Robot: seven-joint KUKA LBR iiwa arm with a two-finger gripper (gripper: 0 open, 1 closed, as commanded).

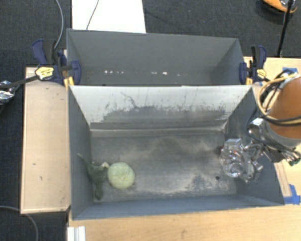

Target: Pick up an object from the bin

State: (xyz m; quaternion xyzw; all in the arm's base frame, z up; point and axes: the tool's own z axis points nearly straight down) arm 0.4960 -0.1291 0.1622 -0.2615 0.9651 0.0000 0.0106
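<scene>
My gripper (237, 160) hangs low at the bin's right side, just above the floor near the right wall. A pale green round ball (121, 175) lies in the front left corner of the bin. Touching its left side is a dark green toy figure (96, 176) that leans against the left wall. Both lie far to the left of the gripper, with nothing seen under it.
The arm with its orange cover and cables comes in over the bin's right rim. The bin's walls slope inward to a scuffed grey floor.
</scene>
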